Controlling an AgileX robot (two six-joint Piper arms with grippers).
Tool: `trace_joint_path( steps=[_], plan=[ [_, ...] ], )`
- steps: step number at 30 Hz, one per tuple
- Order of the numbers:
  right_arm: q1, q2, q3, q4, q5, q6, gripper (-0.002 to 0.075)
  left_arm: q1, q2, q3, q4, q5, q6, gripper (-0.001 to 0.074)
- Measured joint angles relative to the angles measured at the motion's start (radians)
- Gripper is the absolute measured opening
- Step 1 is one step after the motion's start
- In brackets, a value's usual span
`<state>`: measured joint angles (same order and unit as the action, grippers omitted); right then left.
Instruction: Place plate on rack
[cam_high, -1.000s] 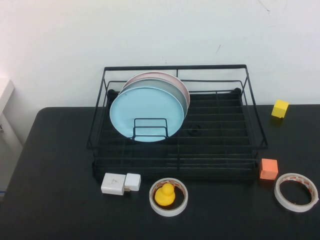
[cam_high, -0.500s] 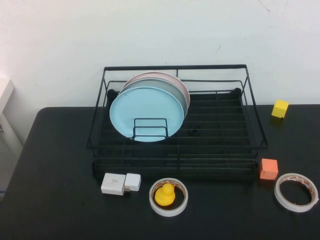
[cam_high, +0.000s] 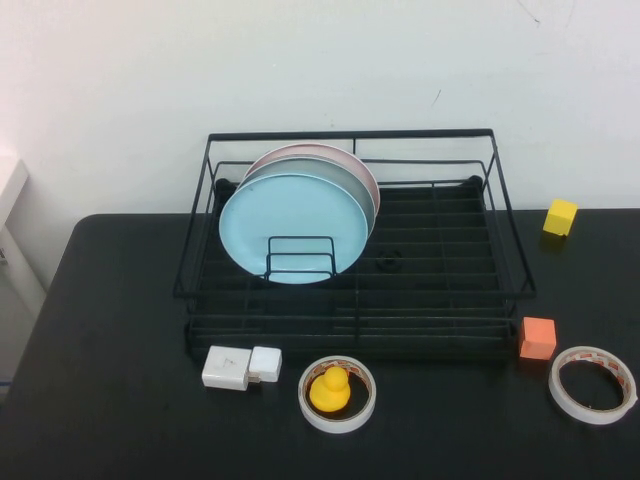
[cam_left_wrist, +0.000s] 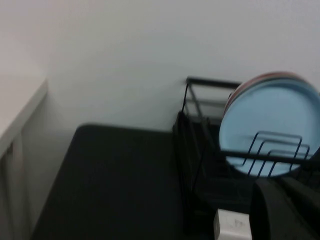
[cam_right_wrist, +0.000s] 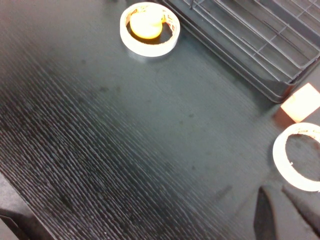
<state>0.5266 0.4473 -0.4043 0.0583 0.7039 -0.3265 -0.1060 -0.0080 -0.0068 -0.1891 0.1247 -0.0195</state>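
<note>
The light blue plate (cam_high: 290, 227) stands upright in the black wire rack (cam_high: 440, 300), ahead of two more plates, behind the loop divider. The left gripper (cam_left_wrist: 287, 212) and right gripper (cam_right_wrist: 280, 212) are clenched; both stay off the rack.

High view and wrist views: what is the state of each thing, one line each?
light blue plate: upright in the rack, front of the stack
black wire dish rack: holds three plates
yellow duck: inside a tape ring
left gripper: raised beside the rack
right gripper: above the table

Rear plates (cam_high: 345, 165) mostly hidden.
</note>
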Motion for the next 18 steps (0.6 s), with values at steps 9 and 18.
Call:
trace_joint_path(
  steps=[9, 18],
  plan=[
    [0.0, 0.0, 0.0, 0.0, 0.0, 0.0, 0.0001, 0.0, -0.004, 0.028, 0.257, 0.095, -0.336, -0.0002],
    [0.0, 0.0, 0.0, 0.0, 0.0, 0.0, 0.0001, 0.0, -0.004, 0.026, 0.241, 0.187, -0.304, -0.0002]
  ],
)
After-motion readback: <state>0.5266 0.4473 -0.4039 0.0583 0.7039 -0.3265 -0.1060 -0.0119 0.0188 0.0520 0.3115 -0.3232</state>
